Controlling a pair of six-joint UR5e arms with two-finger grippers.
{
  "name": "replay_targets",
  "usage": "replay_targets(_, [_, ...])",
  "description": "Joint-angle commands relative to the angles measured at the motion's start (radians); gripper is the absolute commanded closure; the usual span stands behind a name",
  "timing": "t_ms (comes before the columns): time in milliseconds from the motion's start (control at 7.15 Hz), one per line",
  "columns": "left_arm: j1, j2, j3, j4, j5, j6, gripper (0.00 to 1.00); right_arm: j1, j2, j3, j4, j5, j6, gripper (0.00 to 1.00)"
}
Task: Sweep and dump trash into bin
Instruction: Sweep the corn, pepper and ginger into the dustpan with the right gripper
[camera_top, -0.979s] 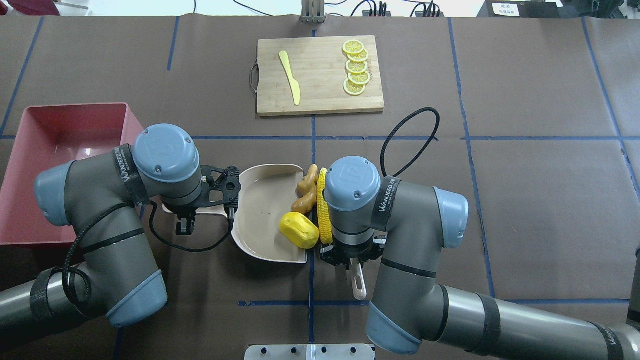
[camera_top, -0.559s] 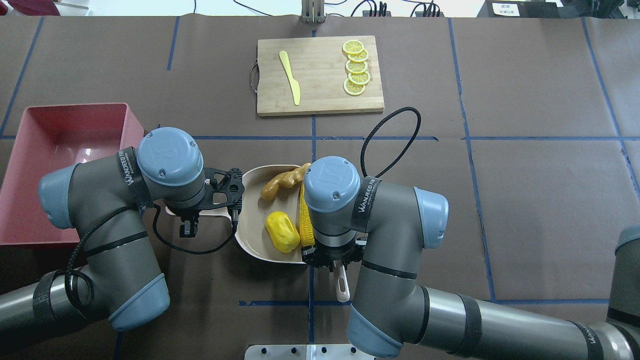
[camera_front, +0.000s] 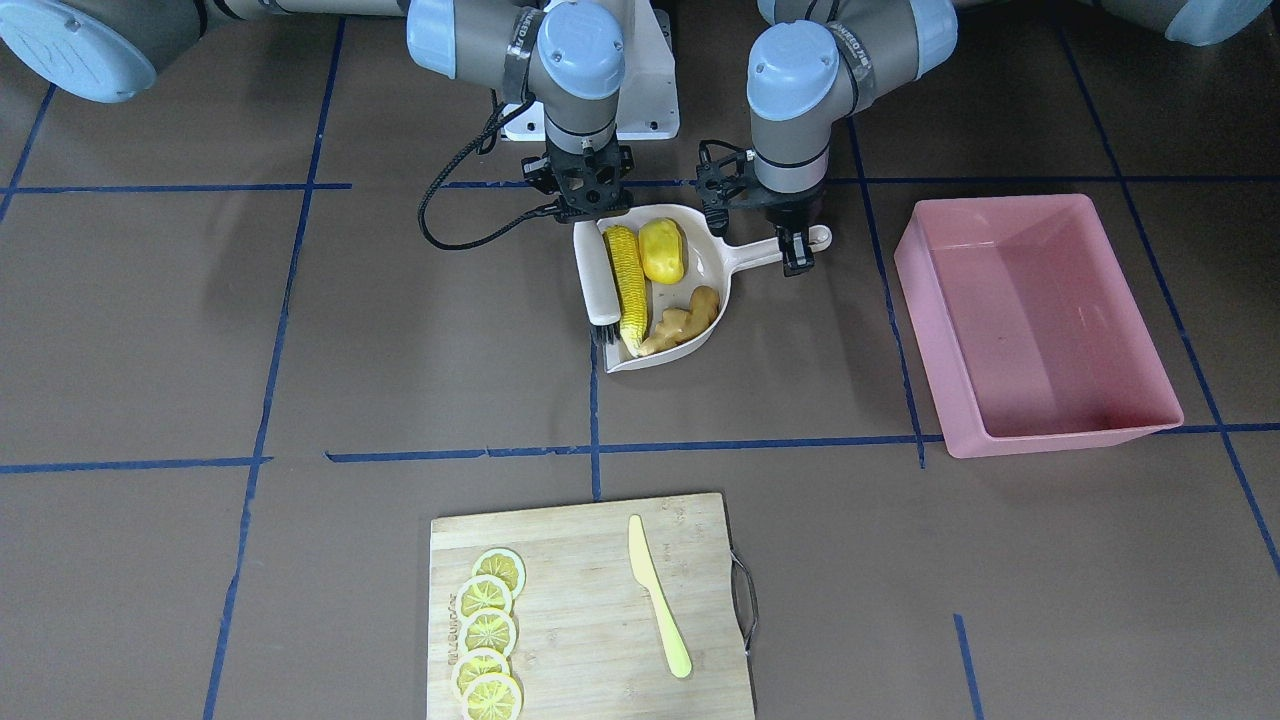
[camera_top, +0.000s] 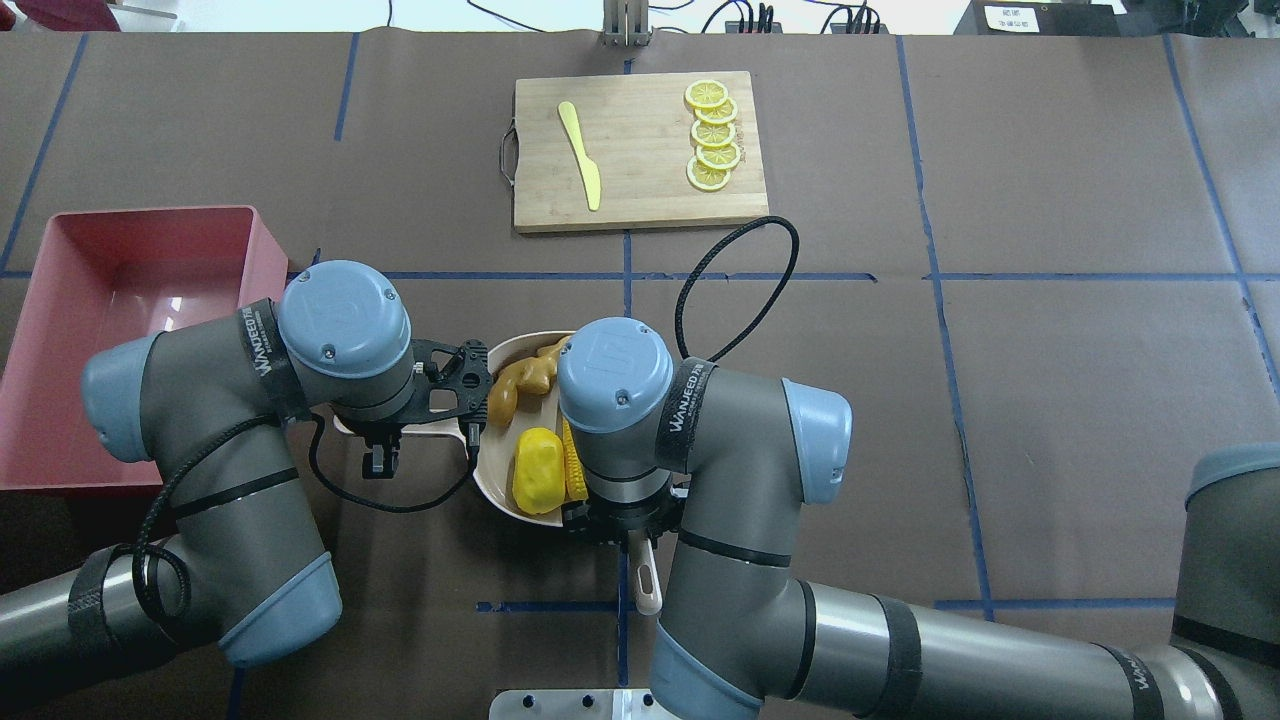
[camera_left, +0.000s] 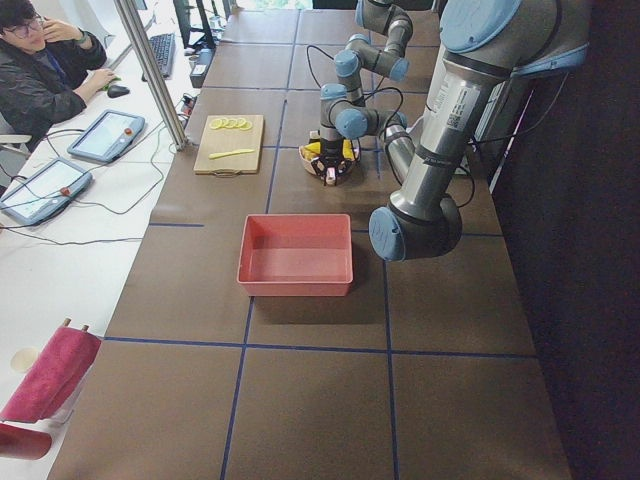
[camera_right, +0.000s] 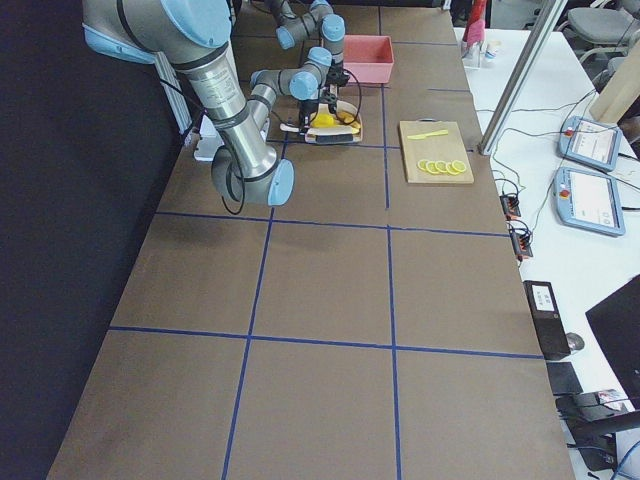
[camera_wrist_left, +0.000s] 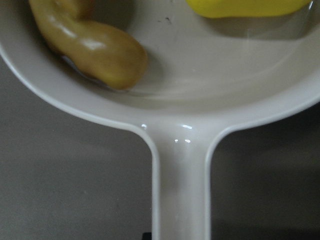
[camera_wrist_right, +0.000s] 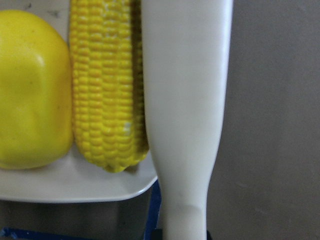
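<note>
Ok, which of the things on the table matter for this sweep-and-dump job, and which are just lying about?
In the job: corn cob, yellow lump, ginger root, dustpan, brush, pink bin.
Lying about: cutting board, knife, lemon slices.

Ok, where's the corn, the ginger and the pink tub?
corn cob (camera_front: 627, 285): front-facing view, middle of its length.
ginger root (camera_front: 685, 322): front-facing view, its thick middle.
pink tub (camera_front: 1040, 320): front-facing view, bare floor inside.
</note>
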Motion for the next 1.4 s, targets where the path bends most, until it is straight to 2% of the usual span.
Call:
replay_targets(0, [0.001, 0.001, -0.003, -0.005, -0.003, -0.008, 0.96, -0.004, 0.012, -0.014, 0.001, -0.001, 0.000, 1.00])
replay_targets(559, [0.001, 0.006, 0.000, -0.048, -0.008, -0.021, 0.96, 0.017, 0.015, 0.015, -0.003, 0.007, -0.001, 1.00])
replay_targets(979, [0.000, 0.036, 0.045, -0.207, -0.011, -0.024, 0.97, 0.031, 0.007, 0.029, -0.023, 0.007, -0.001, 1.00])
replay_targets(1259, [-0.002, 0.044, 0.050, -0.215, -0.013, -0.024, 0.97, 0.046, -0.034, 0.076, -0.025, 0.009, -0.001, 1.00])
